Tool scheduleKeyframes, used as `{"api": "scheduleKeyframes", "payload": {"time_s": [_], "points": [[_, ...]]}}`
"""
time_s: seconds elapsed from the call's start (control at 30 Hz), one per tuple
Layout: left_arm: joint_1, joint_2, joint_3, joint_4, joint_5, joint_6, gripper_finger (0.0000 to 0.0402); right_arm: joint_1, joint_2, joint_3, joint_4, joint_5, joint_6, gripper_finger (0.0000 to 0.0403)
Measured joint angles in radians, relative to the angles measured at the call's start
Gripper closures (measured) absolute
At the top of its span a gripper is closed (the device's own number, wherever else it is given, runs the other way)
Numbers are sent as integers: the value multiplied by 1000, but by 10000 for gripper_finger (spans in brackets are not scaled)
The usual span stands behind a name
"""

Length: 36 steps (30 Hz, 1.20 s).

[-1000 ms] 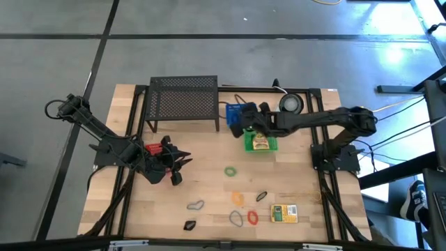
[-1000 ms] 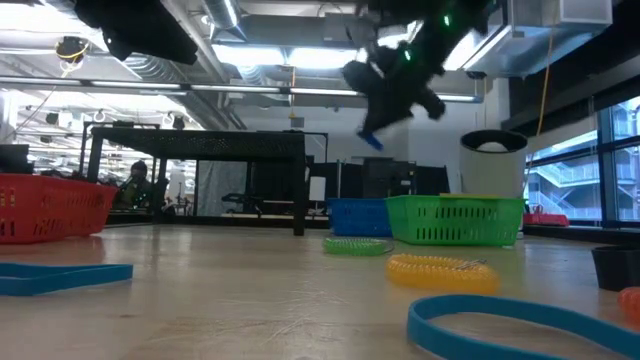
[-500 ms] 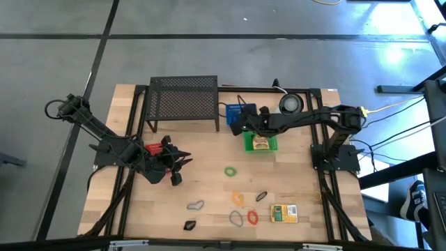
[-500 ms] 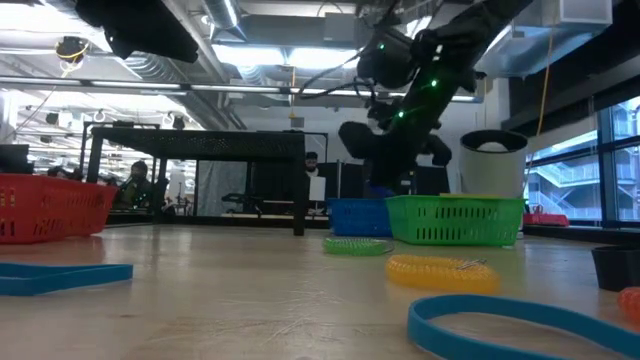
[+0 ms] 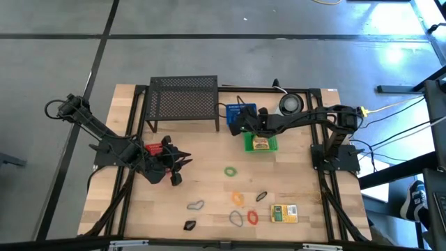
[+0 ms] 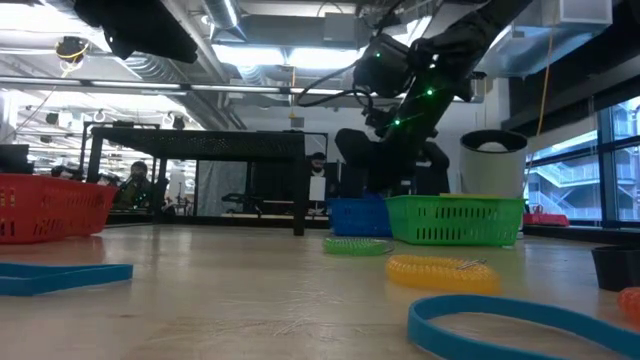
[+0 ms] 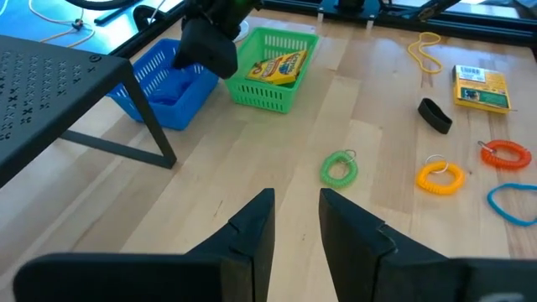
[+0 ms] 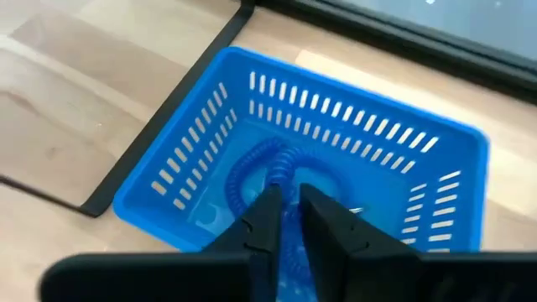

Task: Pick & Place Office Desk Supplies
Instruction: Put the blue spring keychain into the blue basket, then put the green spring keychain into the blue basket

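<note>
My right gripper point(image 8: 289, 193) reaches down into the blue basket point(image 5: 244, 110) at the table's far middle, its fingers a narrow gap apart. A blue coiled loop point(image 8: 260, 168) lies on the basket's floor right at the fingertips. Beside it stands a green basket point(image 5: 260, 143) with a yellow pack inside. On the bare table lie a green loop point(image 5: 231, 170), an orange loop point(image 5: 238, 199), a red-orange loop point(image 5: 252, 217), blue loops point(image 5: 196, 206), black clips point(image 5: 262, 196) and a yellow-green box point(image 5: 283, 213). My left gripper point(image 7: 294, 197) hovers open at the table's left, holding nothing. My right gripper comes at the blue coiled loop slanting down from the table's right. Its fingertips point(image 8: 273, 201) stand at the loop's near end point(image 8: 281, 178), which rests on the basket's floor. Whether they touch it, I cannot tell.
A black mesh shelf point(image 5: 183, 101) stands at the far left of the table, its leg point(image 7: 151, 134) close to the blue basket. A red basket point(image 6: 50, 205) sits by my left arm. A round white container stands behind the green basket.
My right gripper, which carried a blue thing high above the baskets, has sunk and tipped further down into the blue basket. The blue coiled loop now lies on the basket's floor.
</note>
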Motion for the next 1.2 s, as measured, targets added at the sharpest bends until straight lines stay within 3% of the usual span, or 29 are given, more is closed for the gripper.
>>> {"api": "scheduleKeyframes", "payload": {"time_s": [0.3,0.47,0.63,0.8,1.2], "points": [[0,0,0,0,0,0,313,-8,-2,0,-1,-25,-5,251],[0,0,0,-1,0,0,313,-8,-49,1,-10,-59,-55,217],[0,0,0,-1,0,0,313,17,-124,2,-6,-178,-60,217],[0,0,0,-1,9,-1,313,123,-132,3,61,-288,-56,236],[0,0,0,7,42,-11,313,466,-64,1,159,-251,-137,268]]}}
